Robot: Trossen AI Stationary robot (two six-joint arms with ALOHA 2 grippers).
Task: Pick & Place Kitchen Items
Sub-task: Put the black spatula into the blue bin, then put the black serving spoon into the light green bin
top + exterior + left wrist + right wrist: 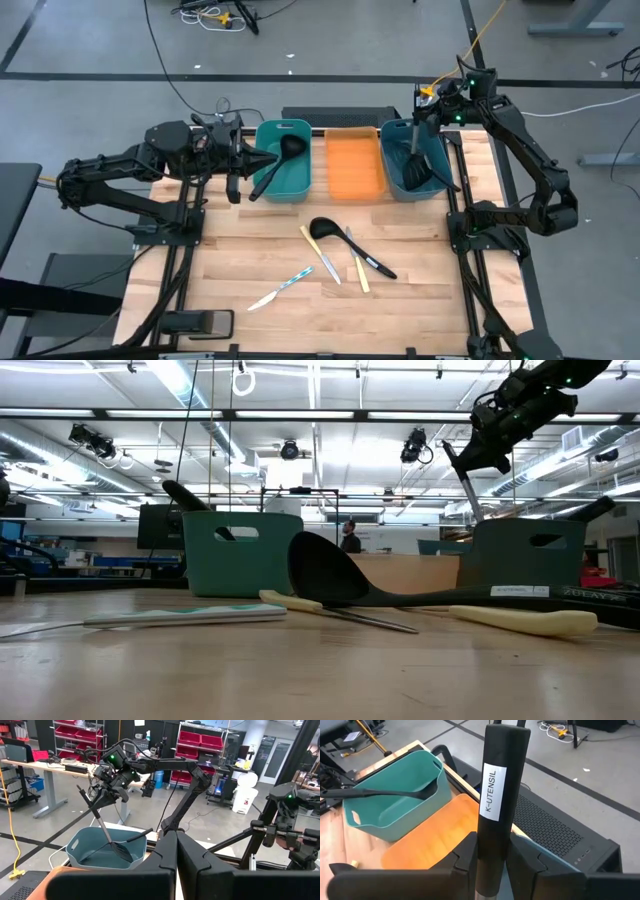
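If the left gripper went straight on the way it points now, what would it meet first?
Hard to say: the shut left gripper points across the left teal bin toward the orange tray, above the bin's rim, but how far above is unclear.

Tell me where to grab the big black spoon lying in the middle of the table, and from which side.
Grip the black spoon on its slim handle, near its far end, coming straight down from above. It lies flat on the table, with the bowl toward the bins and the handle running toward the right front. Nearer the bowl, the handle passes close by a pale-handled knife, so the far end probably leaves the fingers most room.
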